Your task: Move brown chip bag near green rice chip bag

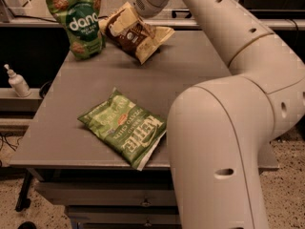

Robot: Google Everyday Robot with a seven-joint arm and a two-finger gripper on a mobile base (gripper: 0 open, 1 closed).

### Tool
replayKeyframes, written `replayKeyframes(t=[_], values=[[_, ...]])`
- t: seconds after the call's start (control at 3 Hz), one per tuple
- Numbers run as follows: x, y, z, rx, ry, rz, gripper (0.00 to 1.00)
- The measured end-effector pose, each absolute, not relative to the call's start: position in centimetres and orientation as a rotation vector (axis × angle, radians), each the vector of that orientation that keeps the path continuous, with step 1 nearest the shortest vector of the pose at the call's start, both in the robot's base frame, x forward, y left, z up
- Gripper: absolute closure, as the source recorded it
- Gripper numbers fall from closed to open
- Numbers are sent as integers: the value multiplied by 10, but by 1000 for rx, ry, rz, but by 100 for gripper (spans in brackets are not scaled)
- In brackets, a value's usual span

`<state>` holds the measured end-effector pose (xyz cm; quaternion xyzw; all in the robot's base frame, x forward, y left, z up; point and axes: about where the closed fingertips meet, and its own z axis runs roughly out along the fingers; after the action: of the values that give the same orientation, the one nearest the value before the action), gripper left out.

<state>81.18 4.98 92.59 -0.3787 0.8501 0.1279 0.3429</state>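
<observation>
The brown chip bag (129, 32) has a dark brown centre and cream ends and sits tilted at the back of the grey table (190, 75). It lies just right of the green rice chip bag (78, 20), an upright dark green pouch with white "dana" lettering, and their edges nearly touch. My gripper (138, 19) is at the end of the white arm, right at the top of the brown bag. One cream finger shows in front of the bag.
A flat light-green Kettle potato chip bag (125, 128) lies near the table's front edge. My large white arm (224, 128) covers the table's right side. A small white pump bottle (18, 82) stands on a lower ledge at the left.
</observation>
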Motion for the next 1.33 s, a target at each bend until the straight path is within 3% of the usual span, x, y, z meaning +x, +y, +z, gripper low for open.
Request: replayKeyframes(t=[0.67, 1.33], values=[[805, 26, 946, -969, 2163, 337, 0], [777, -56, 968, -915, 2053, 419, 0]])
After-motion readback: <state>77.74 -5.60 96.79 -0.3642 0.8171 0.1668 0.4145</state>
